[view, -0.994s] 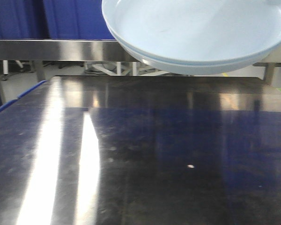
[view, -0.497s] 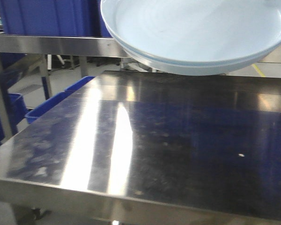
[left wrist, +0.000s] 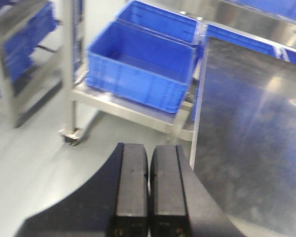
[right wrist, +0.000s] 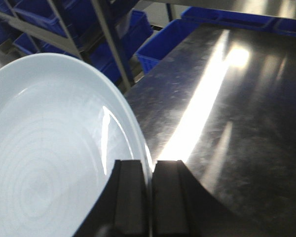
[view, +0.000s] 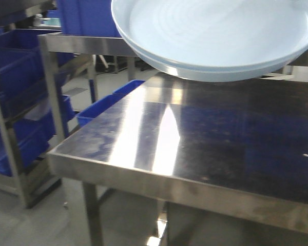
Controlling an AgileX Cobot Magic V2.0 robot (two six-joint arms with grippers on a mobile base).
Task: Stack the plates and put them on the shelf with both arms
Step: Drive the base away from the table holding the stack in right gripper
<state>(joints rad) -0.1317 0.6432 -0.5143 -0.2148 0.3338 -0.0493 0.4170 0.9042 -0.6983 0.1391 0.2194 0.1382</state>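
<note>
Stack of two plates (view: 215,31), one nested in the other, is held clear of the worktop (view: 220,133) at the top of the front view. The lower plate's rim shows as a second lip just under the upper one. There is a gap between the stack and the steel surface, no contact.

At the right gripper (right wrist: 150,165), the fingers (right wrist: 130,192) are closed to a narrow slit on the plate rim, and the rim edge runs straight into that slit. The plate's bowl, glossy with faint concentric rings, spreads out to the left of the fingers. Only the top plate can be made out from this wrist. The worktop lies ahead and to the right of the fingers, lower than the plate, with a bright glare streak across it. Blue bins (right wrist: 64,19) on a rack stand ahead and to the left, past the worktop's corner.

At the left gripper (left wrist: 149,153), the fingers are drawn together with only a hairline seam between them and nothing in it. Bare floor is beneath. Ahead of the fingers, two blue crates (left wrist: 143,69) sit side by side on a low steel trolley (left wrist: 133,111). The worktop's edge runs ahead to the right.
</note>
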